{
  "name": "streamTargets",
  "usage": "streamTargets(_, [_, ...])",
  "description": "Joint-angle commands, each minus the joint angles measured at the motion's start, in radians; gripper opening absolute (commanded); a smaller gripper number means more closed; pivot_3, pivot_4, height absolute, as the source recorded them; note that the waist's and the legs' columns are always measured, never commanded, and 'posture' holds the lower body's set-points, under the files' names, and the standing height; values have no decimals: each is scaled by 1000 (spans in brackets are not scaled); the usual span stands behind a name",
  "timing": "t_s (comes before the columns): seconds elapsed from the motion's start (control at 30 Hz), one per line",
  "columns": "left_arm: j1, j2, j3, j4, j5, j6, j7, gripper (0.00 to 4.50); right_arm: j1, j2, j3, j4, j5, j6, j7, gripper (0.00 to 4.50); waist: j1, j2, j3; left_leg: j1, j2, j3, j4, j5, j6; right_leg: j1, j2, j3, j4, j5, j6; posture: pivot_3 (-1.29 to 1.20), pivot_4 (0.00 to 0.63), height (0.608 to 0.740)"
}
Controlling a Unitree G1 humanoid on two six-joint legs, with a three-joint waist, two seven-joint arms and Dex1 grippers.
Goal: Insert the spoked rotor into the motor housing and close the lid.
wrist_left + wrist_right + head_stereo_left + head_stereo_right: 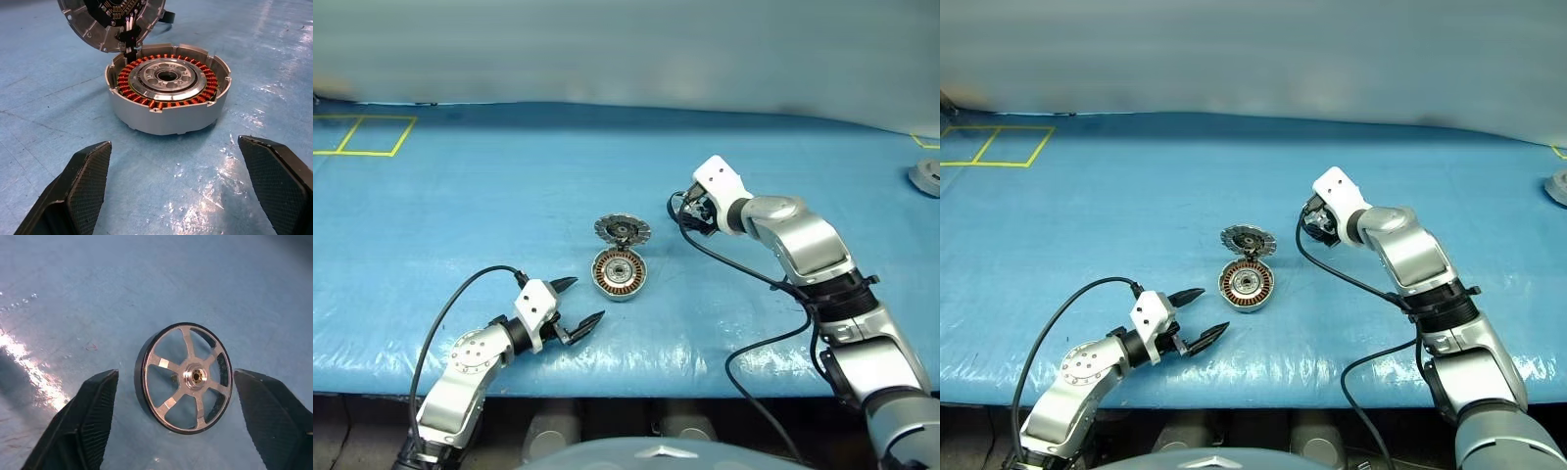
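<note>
The motor housing (619, 274) sits open on the blue table, its copper windings ringing a silver hub (167, 76). Its lid (622, 230) stands tilted up at the housing's far edge, joined to it by short wires, inner face (110, 22) showing. The spoked rotor (185, 378), dark-rimmed with six silver spokes, shows between the fingers of my right gripper (176, 373), which is open and clear of it only on the left. That gripper (690, 211) is to the right of the lid. My left gripper (585, 300) is open and empty, just left of and nearer than the housing.
Yellow tape squares (362, 135) mark the far left of the table. A grey round part (927, 176) lies at the right edge. The table's front edge (636, 377) runs close below both arms. Black cables hang from both wrists.
</note>
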Motion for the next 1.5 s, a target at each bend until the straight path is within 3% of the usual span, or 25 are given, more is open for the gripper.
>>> streamTargets(0.03, [4, -3, 3, -22, -2, -20, 4, 4500, -71, -13, 13, 59, -50, -84, 50, 4163, 0, 1, 1, 0, 0, 0, 0, 0, 0, 0, 0, 0, 0, 0, 0, 0, 150, 740])
streamTargets(0.53, [33, -3, 5, -38, 0, -33, 27, 4500, -202, 20, 52, 347, -216, -246, 156, 4163, 1, 2, 2, 0, 0, 3, 1, 0, 0, -1, 0, 3, 0, 1, 1, 0, 150, 740])
streamTargets(1.23, [40, -7, 7, -38, -2, -40, 45, 4500, -208, 89, 49, 475, -314, -313, 215, 4163, 0, 2, 2, 1, 0, 8, 1, 0, 0, -3, 0, 8, 1, 2, 3, 0, 150, 740])
streamTargets(1.5, [43, -7, 5, -36, 0, -37, 48, 4500, -194, 101, 49, 470, -327, -327, 223, 1585, -1, 2, 2, 1, 0, 8, 1, 0, 1, -3, 0, 9, 2, 3, 4, 0, 150, 740])
